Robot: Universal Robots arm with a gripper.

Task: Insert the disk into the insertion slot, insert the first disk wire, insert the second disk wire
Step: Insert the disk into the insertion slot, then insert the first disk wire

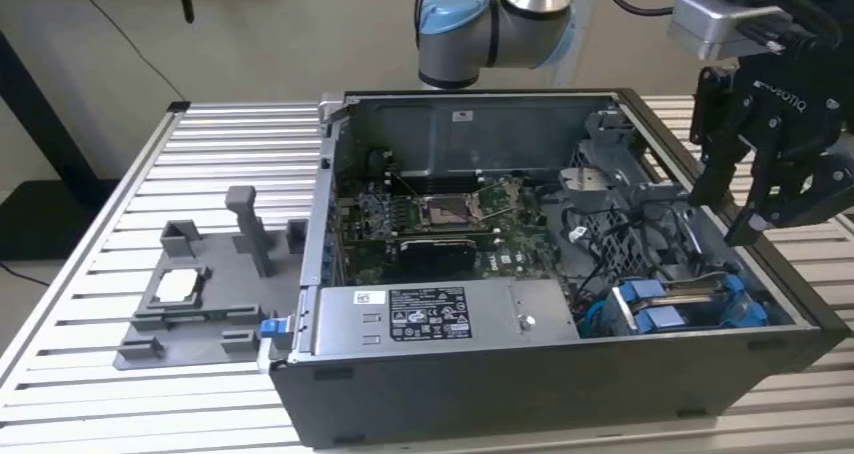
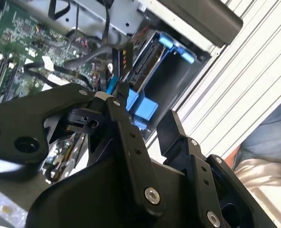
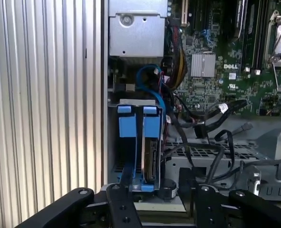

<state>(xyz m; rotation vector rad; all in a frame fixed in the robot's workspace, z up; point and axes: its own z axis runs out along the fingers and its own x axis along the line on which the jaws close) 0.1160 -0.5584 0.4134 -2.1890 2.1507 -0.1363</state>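
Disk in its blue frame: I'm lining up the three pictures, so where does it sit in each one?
Exterior view: the disk stands in the case's corner at the exterior view's lower right.
Second wrist view: the disk sits in its blue frame, by the case wall.
First wrist view: the disk stands edge-on in that blue frame.
Shared landmark: the green circuit board.

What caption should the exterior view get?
Empty gripper hangs over the opened computer case, near the blue-framed disk.
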